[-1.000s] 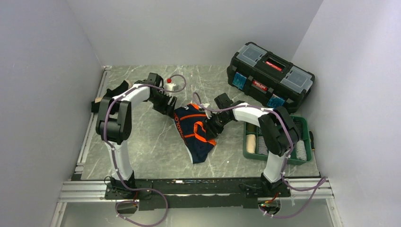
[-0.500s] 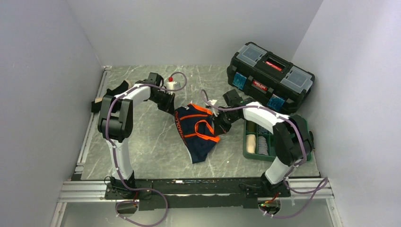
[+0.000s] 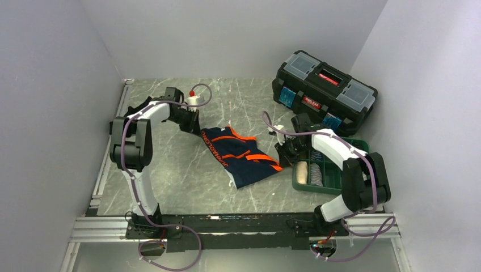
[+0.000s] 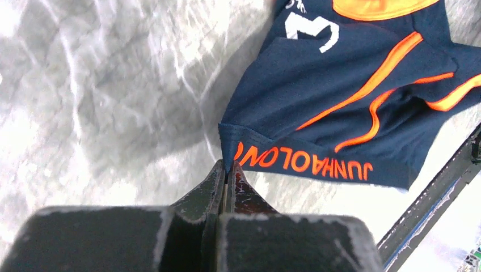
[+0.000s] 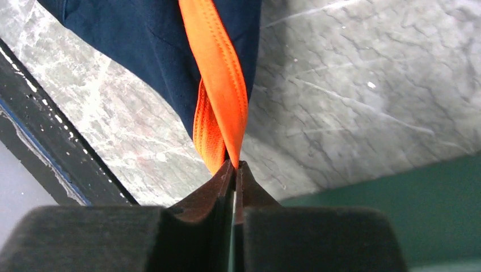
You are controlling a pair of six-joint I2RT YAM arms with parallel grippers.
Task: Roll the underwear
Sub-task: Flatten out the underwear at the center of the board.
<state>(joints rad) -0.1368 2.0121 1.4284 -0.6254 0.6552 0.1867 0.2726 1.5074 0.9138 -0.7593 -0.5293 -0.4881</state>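
Observation:
Dark navy underwear (image 3: 241, 154) with orange seams and an orange-lettered waistband is stretched between my two grippers over the marble table. My left gripper (image 3: 197, 129) is shut on the waistband corner (image 4: 232, 160) at the garment's far left end. Over at the near right end, my right gripper (image 3: 281, 160) is shut on the orange leg band (image 5: 224, 122). In the left wrist view the cloth (image 4: 351, 96) lies mostly on the table, lettering upside down. The right wrist view shows the orange band twisted where it enters the pinched fingertips (image 5: 218, 181).
A green compartment tray (image 3: 363, 190) holding rolled garments sits just right of my right gripper. A black toolbox (image 3: 324, 90) with red latch stands at the back right. A small white fitting with a red tip (image 3: 193, 100) is on my left gripper. Grey walls enclose the table.
Both grippers have closed on the underwear and the right one has pulled away toward the tray. The bunched garment is now stretched out wider.

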